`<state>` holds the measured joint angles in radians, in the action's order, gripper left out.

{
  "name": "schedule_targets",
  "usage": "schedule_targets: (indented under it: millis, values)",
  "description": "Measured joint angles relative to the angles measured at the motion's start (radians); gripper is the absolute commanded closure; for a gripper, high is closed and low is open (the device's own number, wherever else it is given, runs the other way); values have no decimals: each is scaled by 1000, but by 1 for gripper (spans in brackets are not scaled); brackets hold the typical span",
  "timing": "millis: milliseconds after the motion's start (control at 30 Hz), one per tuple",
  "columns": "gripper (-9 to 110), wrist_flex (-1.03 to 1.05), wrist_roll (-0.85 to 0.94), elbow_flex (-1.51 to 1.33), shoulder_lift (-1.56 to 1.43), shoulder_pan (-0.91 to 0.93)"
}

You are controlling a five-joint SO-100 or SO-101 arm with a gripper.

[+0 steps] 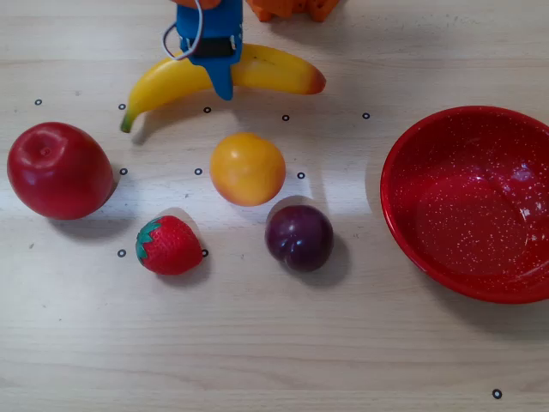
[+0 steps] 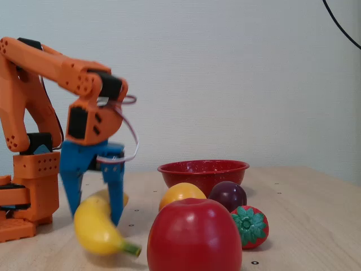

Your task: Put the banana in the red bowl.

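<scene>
currently the long curved glossy yellow plastic banana (image 1: 266,70) is pinched across its middle by the blue two-finger hand (image 1: 221,86) at the top centre of the overhead view, one blue finger lying over the fruit. in the fixed view the hand (image 2: 93,217) is seen at the lower left, its fingers clamped on either side of the banana (image 2: 96,228), which is blurred and appears raised off the light wooden tabletop (image 1: 274,343), green stem tip drooping toward the lower right. the large round glossy red bowl with white speckles (image 1: 470,202) sits at the right edge of the overhead view, well apart from the banana; in the fixed view it (image 2: 203,169) stands behind the other fruit. below the banana in the overhead view lie a round orange fruit (image 1: 247,168), a dark purple plum (image 1: 298,237), a red strawberry with a green cap (image 1: 168,245) and, at the left, a big dark red apple (image 1: 58,170).
</scene>
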<state>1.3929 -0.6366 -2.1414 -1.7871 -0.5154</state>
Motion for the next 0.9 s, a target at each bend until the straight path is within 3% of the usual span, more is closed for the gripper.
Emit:
schedule_targets:
  millis: [433, 900]
  values:
    - [101, 414, 152, 436, 0, 20]
    - [101, 414, 380, 655, -52, 462]
